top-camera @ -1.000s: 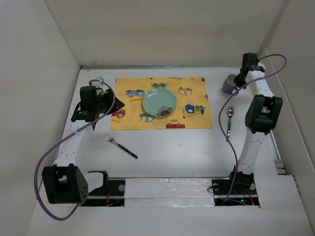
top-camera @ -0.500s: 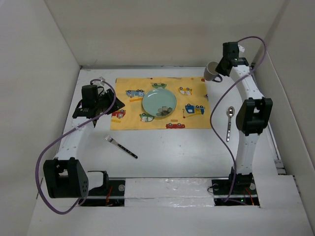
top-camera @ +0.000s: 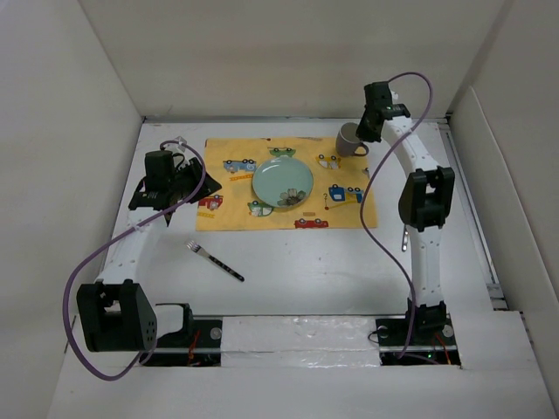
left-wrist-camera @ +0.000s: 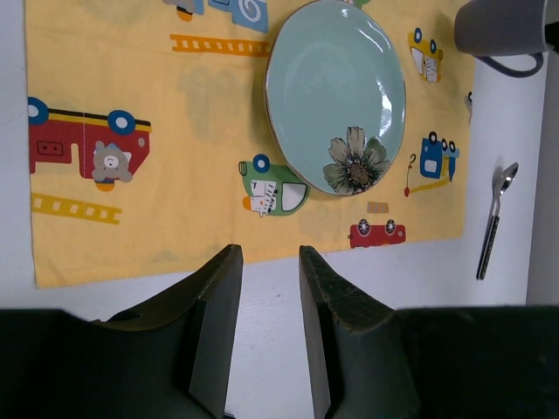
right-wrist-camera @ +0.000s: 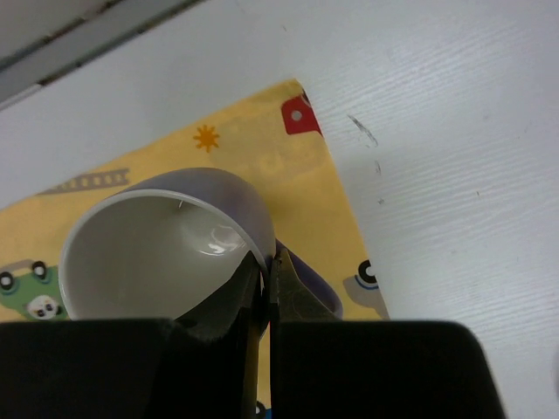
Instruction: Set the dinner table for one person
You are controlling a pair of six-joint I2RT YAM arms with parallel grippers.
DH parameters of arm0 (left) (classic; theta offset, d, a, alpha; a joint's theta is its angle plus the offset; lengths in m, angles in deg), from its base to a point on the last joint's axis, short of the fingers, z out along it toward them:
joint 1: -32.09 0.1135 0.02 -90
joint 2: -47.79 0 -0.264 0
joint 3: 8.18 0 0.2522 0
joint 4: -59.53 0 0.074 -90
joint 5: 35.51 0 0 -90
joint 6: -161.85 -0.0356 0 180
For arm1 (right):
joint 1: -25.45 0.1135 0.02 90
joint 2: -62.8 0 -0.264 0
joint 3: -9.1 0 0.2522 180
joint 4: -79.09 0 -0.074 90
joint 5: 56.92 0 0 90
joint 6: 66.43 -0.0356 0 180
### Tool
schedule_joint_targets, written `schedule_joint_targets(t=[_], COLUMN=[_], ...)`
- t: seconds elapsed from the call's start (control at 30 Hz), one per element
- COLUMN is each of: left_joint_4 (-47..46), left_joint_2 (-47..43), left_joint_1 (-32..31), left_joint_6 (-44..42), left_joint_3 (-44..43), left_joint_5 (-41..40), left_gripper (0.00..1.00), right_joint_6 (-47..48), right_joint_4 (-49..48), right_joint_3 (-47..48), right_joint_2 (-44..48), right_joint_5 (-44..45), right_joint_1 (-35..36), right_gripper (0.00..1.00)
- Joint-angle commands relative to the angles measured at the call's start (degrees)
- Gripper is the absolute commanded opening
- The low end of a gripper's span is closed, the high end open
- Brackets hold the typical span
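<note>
Two claws are at work. The right claw [right-wrist-camera: 266,279] is pinched tight on the rim of the one mug [right-wrist-camera: 166,253], one finger inside the wall and one outside, right beside the handle. The mug is grey outside and hangs tilted from the claw. Its glossy white inside holds nothing but a glint of light. Directly below this claw lies the far right corner of the one placemat [top-camera: 262,148], yellow with small cars. I cannot tell whether the mug touches the cloth.

The left claw [left-wrist-camera: 267,257] stands about a quarter open with nothing between its fingers. Its tips are over the placemat, just inside its left edge.

Ahead of the left claw, near the middle of the placemat, sits the one plate [left-wrist-camera: 336,96]. It is pale green with a thin rim, and only a printed flower shows on its face.

There is one fork [top-camera: 214,260], lying on the bench behind the left claw, towards the arm bases and off the cloth. There is one spoon [left-wrist-camera: 493,223], lying on the bench beyond the placemat's edge furthest from the left claw, back from the right claw towards its arm's base.

The bench is the large white surface under both claws, carrying everything, with white walls around it.
</note>
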State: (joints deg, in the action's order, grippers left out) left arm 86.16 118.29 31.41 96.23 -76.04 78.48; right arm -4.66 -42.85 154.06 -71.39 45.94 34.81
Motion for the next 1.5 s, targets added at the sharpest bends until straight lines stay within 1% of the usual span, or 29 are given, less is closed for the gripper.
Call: schedule_joint_targets(t=[0.0, 0.17, 0.2, 0.23, 0.27, 0.3, 0.33, 0.4, 0.43, 0.47, 0.5, 0.53, 0.57, 0.6, 0.63, 0.67, 0.7, 0.77, 0.8, 0.87, 0.9, 0.93, 0.97, 1.03, 1.07, 1.17, 1.27, 1.4, 1.47], left_joint_4=[-1.3, -1.3, -1.3, -1.3, -1.2, -1.2, -1.1, -1.2, -1.2, -1.2, -1.3, -1.3, -1.3, -1.3, -1.5, -1.6, -1.8, -2.1, -2.1, -2.5, -2.6, -2.6, -2.8, -3.1, -3.5, -3.8, -4.1, -3.9, -3.9], left_joint_2=[-0.5, -0.5, -0.5, -0.5, -0.5, -0.5, -0.5, -0.4, -0.5, -0.5, -0.7, -0.7, -0.9, -1.1, -1.2, -1.6, -1.7, -2.0, -2.0, -2.0, -1.9, -1.9, -1.7, -1.6, -1.6, -1.3, -1.1, -1.4, -1.6], left_joint_1=[-0.2, -0.2, -0.2, -0.2, -0.2, -0.2, -0.2, -0.2, -0.2, -0.2, -0.2, -0.2, -0.2, -0.2, -0.2, -0.2, -0.2, -0.2, -0.2, -0.2, -0.2, -0.2, -0.2, -0.2, -0.2, -0.2, -0.2, -0.2, -0.2], left_joint_6=[-0.9, -0.9, -0.9, -0.9, -0.9, -0.9, -0.9, -0.9, -0.8, -0.8, -0.7, -0.7, -0.7, -0.7, -0.7, -0.6, -0.5, -0.3, -0.3, -0.2, 0.0, 0.0, 0.0, 0.2, 0.2, 0.4, 0.7, 0.7, 0.7], left_joint_3=[-1.4, -0.9, -0.9, -0.9, -0.9, -0.9, -0.9, -0.9, -0.9, -0.9, -0.6, -0.6, -0.5, -0.3, 0.0, 0.1, 0.3, 0.8, 0.9, 1.2, 1.2, 1.2, 1.2, 1.5, 1.5, 2.0, 2.3, 2.2, 2.3], left_joint_5=[0.4, 0.4, 0.4, 0.4, 0.4, 0.4, 0.4, 0.4, 0.4, 0.6, 0.8, 0.9, 0.9, 1.0, 1.1, 1.1, 1.1, 1.2, 1.2, 1.9, 1.9, 2.3, 2.4, 2.9, 3.2, 3.8, 4.1, 4.1, 4.1], left_gripper=[0.30, 0.30, 0.30, 0.30, 0.30, 0.30, 0.30, 0.30, 0.30, 0.30, 0.30, 0.30, 0.30, 0.30, 0.30, 0.30, 0.30, 0.30, 0.30, 0.30, 0.30, 0.30, 0.30, 0.30, 0.30, 0.30, 0.30, 0.30, 0.30], right_joint_6=[-0.4, -0.9, -1.2, -1.2, -1.2, -1.2, -1.2, -1.4, -1.5, -2.0, -2.5, -2.5, -3.3, -3.9, -4.8, -6.7, -7.7, -9.6, -9.7, -10.9, -11.4, -11.9, -12.4, -12.6, -12.2, -11.6, -11.3, -11.0, -10.2], right_joint_4=[-1.0, -0.1, -0.2, -0.2, -0.7, -0.7, -0.7, -1.2, -1.7, -2.6, -4.0, -4.0, -6.1, -7.7, -11.6, -13.8, -15.4, -19.5, -20.4, -19.9, -19.3, -18.8, -19.0, -19.3, -19.3, -18.9, -18.6, -19.1, -20.0], right_joint_3=[3.2, 2.7, 2.1, 2.1, 1.9, 1.9, 2.1, 1.6, 1.1, -1.3, -5.7, -5.8, -12.5, -17.1, -22.2, -27.6, -38.4, -48.4, -57.0, -63.8, -66.8, -72.3, -74.8, -80.5, -81.7, -83.8, -84.0, -83.9, -83.6], right_joint_2=[1.3, 0.4, 0.7, 0.7, 1.0, 1.3, 2.1, 3.8, 6.4, 8.1, 12.3, 12.4, 17.8, 21.0, 24.3, 30.9, 34.2, 40.0, 44.7, 48.4, 51.5, 52.8, 54.2, 56.7, 57.3, 57.6, 55.0, 51.1, 49.6], right_joint_5=[1.3, 0.5, 0.3, 0.3, 0.2, 0.0, -0.6, -1.9, -2.2, -2.5, -3.0, -3.0, -3.1, -3.1, -3.8, -4.2, -4.4, -4.9, -5.0, -4.3, -4.0, -3.5, -3.5, -2.8, -2.9, -1.6, -0.7, 0.3, 0.2], right_joint_1=[0.0, 0.0, 0.0, 0.0, 0.0, 0.0, 0.0, -0.6, -1.4, -1.9, -3.7, -3.7, -4.4, -5.2, -7.0, -7.9, -8.7, -10.7, -10.7, -11.4, -12.0, -12.0, -12.5, -13.2, -13.8, -13.8, -14.5, -15.0, -15.0], right_gripper=[0.00, 0.00, 0.15, 0.15, 0.22, 0.31, 0.44, 0.53, 0.58, 0.59, 0.59, 0.59, 0.55, 0.45, 0.22, 0.07, 0.00, 0.00, 0.00, 0.00, 0.05, 0.23, 0.31, 0.46, 0.49, 0.50, 0.50, 0.47, 0.42])
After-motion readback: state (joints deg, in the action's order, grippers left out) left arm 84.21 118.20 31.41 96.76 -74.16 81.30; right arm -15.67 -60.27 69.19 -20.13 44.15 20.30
